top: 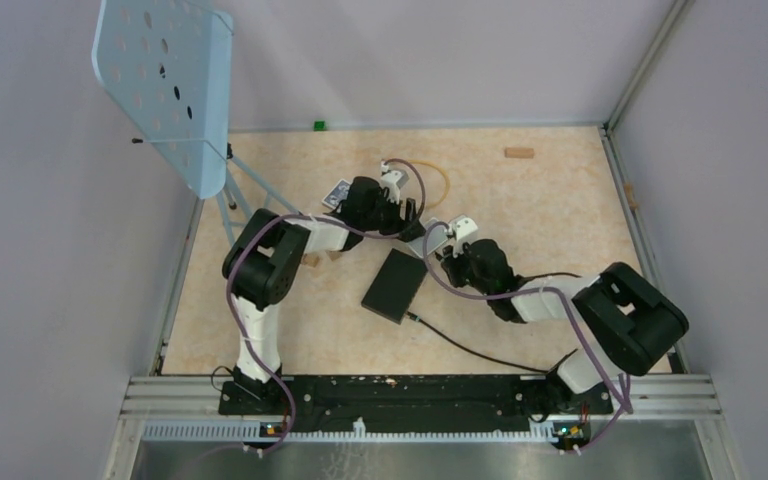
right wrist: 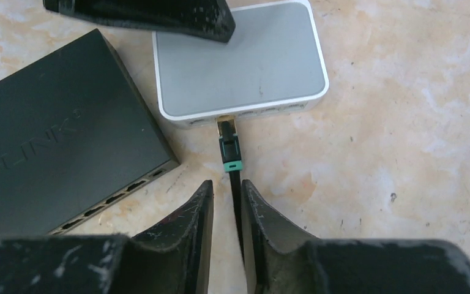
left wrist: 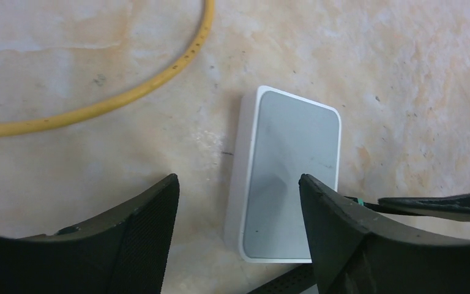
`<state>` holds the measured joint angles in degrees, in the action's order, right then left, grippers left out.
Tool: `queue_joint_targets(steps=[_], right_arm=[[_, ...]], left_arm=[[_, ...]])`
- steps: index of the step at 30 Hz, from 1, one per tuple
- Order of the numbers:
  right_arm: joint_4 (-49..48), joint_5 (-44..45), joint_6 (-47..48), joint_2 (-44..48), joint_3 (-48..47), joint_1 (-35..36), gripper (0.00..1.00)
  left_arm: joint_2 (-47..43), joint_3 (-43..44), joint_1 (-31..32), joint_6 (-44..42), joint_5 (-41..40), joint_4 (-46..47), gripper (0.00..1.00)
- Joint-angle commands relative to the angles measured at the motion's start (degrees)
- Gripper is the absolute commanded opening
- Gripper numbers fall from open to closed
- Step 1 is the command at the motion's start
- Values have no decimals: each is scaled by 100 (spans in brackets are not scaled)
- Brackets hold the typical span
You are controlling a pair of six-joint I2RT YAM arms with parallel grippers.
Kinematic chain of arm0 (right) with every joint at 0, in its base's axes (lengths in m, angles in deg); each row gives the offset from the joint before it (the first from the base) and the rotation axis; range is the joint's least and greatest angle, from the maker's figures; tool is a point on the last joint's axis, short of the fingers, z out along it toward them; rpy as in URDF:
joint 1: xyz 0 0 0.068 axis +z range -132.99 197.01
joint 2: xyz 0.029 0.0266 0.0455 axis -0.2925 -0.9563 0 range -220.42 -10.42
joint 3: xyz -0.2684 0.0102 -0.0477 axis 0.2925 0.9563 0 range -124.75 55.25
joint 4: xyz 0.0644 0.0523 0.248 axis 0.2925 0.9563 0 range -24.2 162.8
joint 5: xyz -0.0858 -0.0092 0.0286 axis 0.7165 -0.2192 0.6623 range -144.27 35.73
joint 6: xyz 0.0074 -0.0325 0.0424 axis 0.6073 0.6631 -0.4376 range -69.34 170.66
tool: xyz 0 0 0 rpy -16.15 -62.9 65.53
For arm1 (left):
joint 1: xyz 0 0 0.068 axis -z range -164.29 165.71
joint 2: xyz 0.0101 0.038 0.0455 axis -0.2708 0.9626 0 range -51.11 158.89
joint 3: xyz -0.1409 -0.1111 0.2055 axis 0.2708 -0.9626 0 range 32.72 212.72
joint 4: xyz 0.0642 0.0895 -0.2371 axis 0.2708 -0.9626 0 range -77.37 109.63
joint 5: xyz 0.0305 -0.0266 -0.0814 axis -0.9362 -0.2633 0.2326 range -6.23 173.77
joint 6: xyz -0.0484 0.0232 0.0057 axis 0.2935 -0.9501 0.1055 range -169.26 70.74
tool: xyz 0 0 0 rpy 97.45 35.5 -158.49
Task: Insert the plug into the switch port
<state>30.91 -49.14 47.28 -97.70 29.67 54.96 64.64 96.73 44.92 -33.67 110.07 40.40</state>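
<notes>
The flat matte-black box (top: 395,283) lies mid-table; in the right wrist view (right wrist: 49,135) its row of ports (right wrist: 116,193) faces me along a long edge. The black plug (right wrist: 229,146) with a teal band has its gold tip at the edge of the pale grey-blue rounded box (right wrist: 242,58), not at the black box. My right gripper (right wrist: 226,190) is narrowly open, with the plug's flat black cable (right wrist: 235,190) running between its fingers. My left gripper (left wrist: 238,184) is wide open just above the pale box (left wrist: 294,165).
A yellow cable (left wrist: 128,95) loops on the table behind the left gripper. A playing card (top: 337,193) lies beside the left arm. A pale blue perforated stand (top: 165,80) rises at the far left. A second black cable (top: 460,342) leaves the black box's near corner.
</notes>
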Motion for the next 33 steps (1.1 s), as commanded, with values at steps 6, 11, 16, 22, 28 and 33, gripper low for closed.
queue_joint_targets(steps=[6, 11, 16, 22, 28, 33], right_arm=[[1702, 350, -616, 979, -328, -57, 32], [2487, 173, -604, 1575, -751, -276, 34], [3305, -283, -313, 1853, -1485, -627, 38], [3956, -1193, 533, 1352, -2456, -667, 40], [3977, -1792, 879, 261, -3418, -698, 42], [4137, -2206, 1147, -1275, -4822, -728, 48]], left_arm=[[-716, -27, -238, 132, -920, -713, 85], [-1633, -309, -265, 150, -1174, -953, 90], [-2694, -648, -263, 130, -1507, -1379, 95], [-3920, -1250, -264, 427, -1925, -1953, 99], [-5213, -1926, -260, 608, -2058, -2569, 99], [-6139, -2369, -262, 837, -2387, -2934, 99]])
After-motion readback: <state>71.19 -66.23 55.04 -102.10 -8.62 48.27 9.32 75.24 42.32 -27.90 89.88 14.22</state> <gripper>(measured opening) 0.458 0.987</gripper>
